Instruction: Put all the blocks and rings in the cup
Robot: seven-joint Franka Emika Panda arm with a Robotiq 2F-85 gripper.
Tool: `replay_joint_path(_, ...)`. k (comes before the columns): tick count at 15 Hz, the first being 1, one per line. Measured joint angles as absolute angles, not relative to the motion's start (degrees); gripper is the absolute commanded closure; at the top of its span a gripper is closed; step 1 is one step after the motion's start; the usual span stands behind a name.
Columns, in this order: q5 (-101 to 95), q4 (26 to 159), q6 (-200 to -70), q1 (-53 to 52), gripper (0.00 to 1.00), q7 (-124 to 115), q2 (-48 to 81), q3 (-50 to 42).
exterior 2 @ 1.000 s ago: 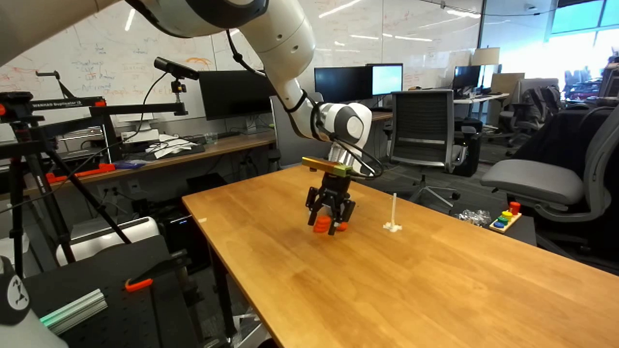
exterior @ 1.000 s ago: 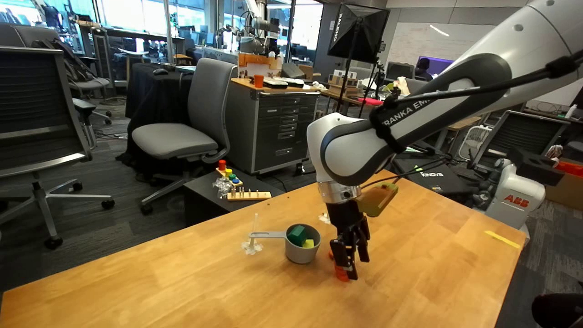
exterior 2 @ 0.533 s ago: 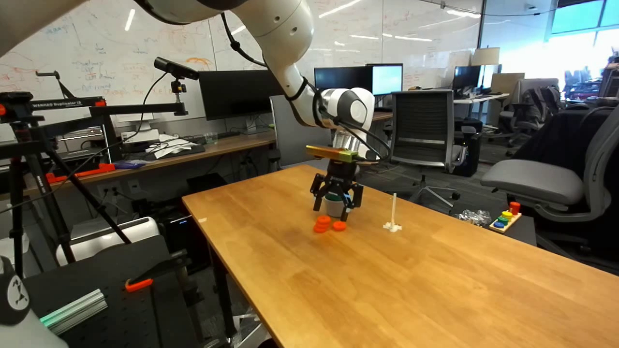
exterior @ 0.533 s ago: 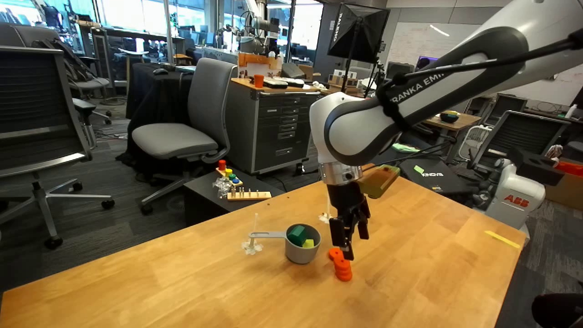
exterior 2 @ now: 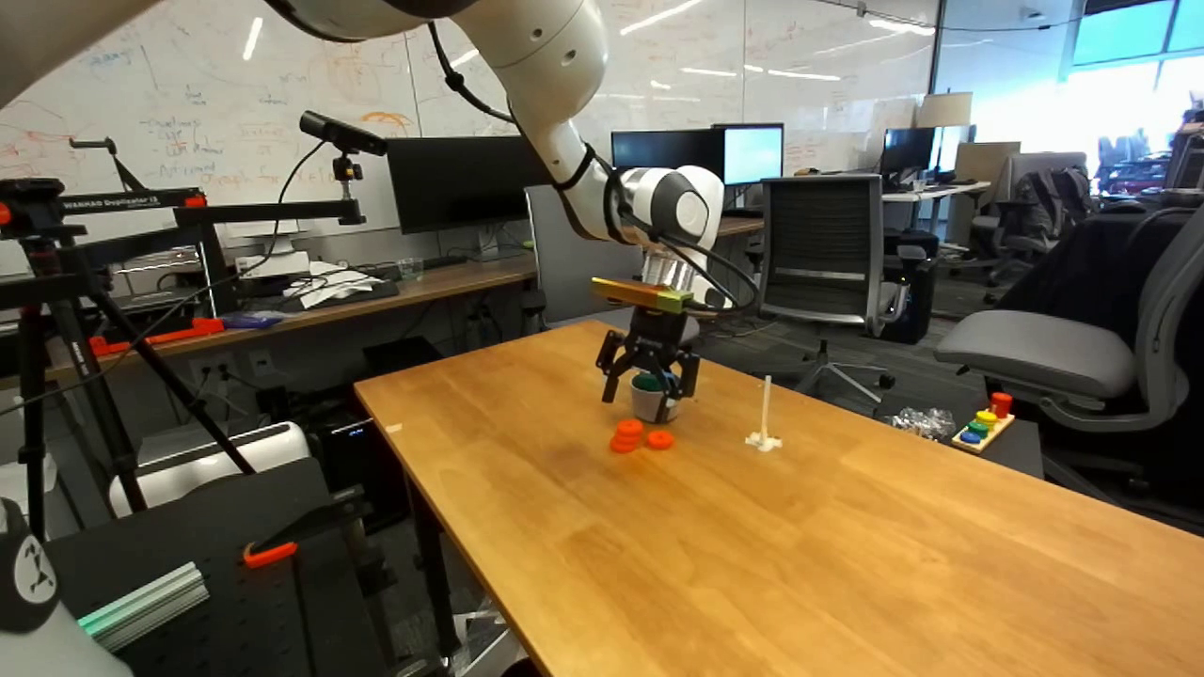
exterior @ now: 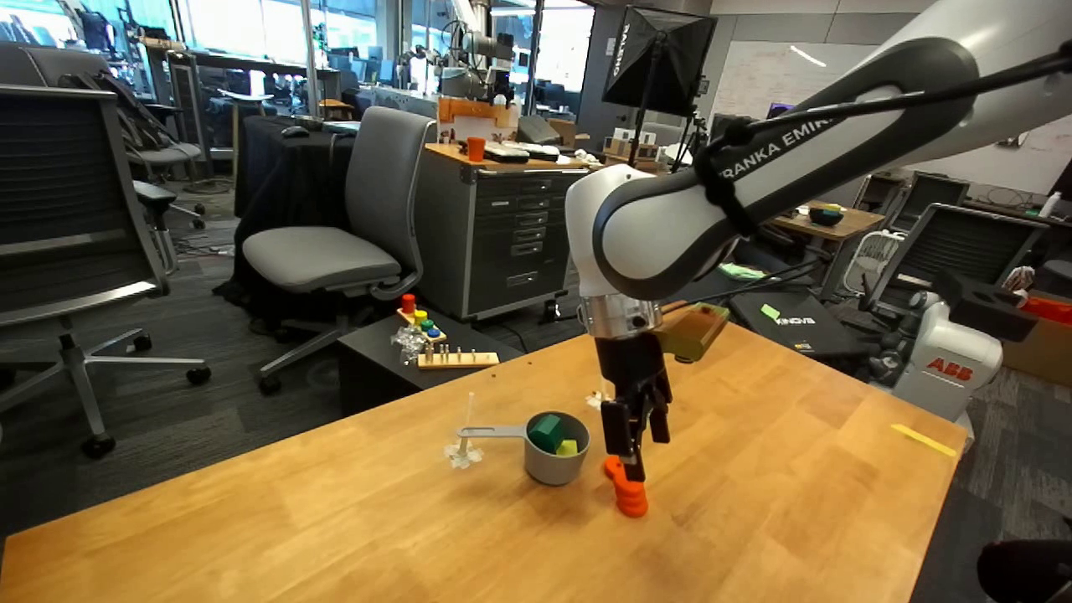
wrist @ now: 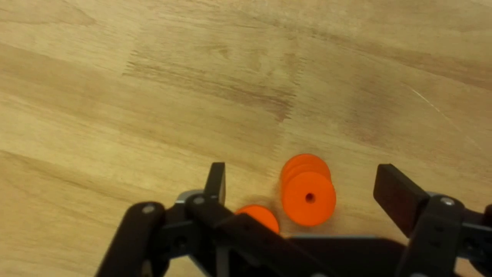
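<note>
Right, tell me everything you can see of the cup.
The cup is grey, round and open-topped, plastic or metal, I can't tell which. It stands upright on the table, its thin, straight handle sticking out sideways. A green block and a yellow block sit inside. In an exterior view the handle's tip overlaps a peg; contact is unclear.

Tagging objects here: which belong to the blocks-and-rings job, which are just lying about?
Job:
grey cup
green block, in cup
yellow block, in cup
stacked orange rings
single orange ring

Probably just lying about:
multicoloured toy
pegged wooden board
yellow strip
</note>
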State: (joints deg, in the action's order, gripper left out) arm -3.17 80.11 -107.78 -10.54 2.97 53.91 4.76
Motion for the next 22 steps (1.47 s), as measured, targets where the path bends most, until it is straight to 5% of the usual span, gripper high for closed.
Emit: replay_joint_path(22,-3.14,77.23,-109.42,-10.63,0.0,4.07,60.25,5.86)
